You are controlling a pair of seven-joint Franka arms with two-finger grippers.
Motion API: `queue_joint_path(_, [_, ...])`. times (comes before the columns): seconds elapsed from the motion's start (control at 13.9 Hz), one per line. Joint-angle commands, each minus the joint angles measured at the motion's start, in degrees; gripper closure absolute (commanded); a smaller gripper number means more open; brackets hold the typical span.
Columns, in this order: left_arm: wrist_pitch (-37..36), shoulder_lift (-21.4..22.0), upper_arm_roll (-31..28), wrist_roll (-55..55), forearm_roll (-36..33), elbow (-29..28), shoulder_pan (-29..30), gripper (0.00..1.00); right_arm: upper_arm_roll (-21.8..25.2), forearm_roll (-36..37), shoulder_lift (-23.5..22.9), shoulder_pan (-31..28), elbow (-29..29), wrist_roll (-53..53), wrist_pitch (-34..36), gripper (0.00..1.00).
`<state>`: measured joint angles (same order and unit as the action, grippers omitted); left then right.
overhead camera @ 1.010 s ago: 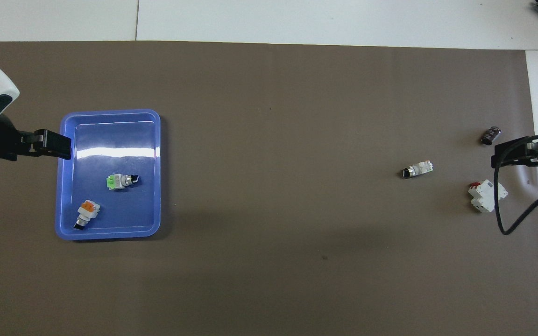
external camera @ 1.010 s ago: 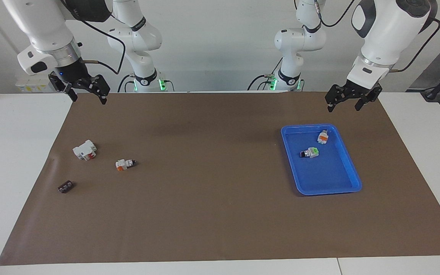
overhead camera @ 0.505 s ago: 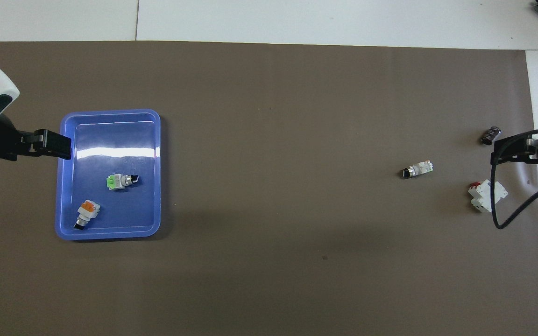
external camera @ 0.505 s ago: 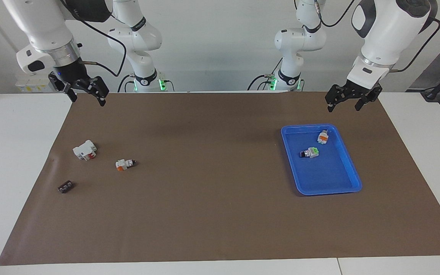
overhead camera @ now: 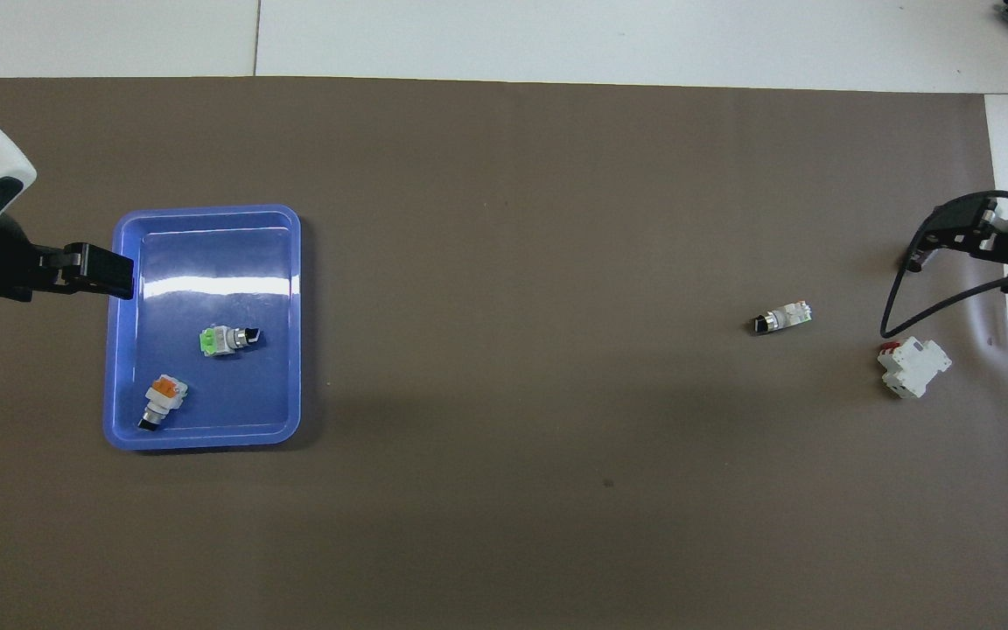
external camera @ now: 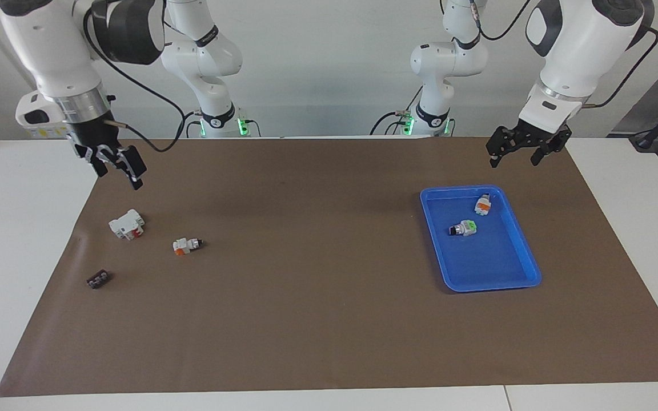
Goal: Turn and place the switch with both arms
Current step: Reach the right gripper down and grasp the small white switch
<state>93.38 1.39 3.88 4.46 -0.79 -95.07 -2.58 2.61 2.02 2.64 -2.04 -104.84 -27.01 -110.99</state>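
White tabletop [external camera: 26, 240] under a brown mat [external camera: 317, 319], plain white wall. Switch [external camera: 187, 245] lies on the mat beside the red-part block [external camera: 127, 224]. Right tool [external camera: 116, 164] and left tool [external camera: 526, 149] hang spread open, both empty.

We see a matt brown mat [external camera: 329, 319], perhaps paper; a glossy blue plastic tray [overhead camera: 119, 367] with glare; white plastic switch [external camera: 187, 245] housing; smooth, glossy white arm shells [external camera: 577, 45].

Facing camera looks toward the robots; overhead looks down; both share the mat [external camera: 329, 319].
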Motion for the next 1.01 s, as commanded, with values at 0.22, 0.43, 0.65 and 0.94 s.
queue_joint_path(0.22, [-0.2, 1.8, 0.0, -0.2, 0.6, -1.9, 0.3, 0.0, -0.7, -0.9, -10.9, 0.3, -7.2, -33.4, -15.3, 0.0])
queue_joint_path(0.43, [-0.2, 1.8, 0.1, -0.2, 0.6, -1.9, 0.3, 0.0, -0.6, -9.1, -12.8, -0.2, -16.8, -36.4, -26.7, 0.0])
queue_joint_path(0.65, [-0.2, 1.8, 0.0, -0.2, 0.6, -1.9, 0.3, 0.0, -0.6, -14.3, -15.2, 0.2, -18.2, -37.2, -29.5, 0.0])
queue_joint_path(0.94, [0.0, 2.0, 0.2, -0.2, 0.6, -1.7, -0.7, 0.0, -0.7, -14.5, -15.3, 0.2, -19.9, -37.2, -29.4, 0.0])
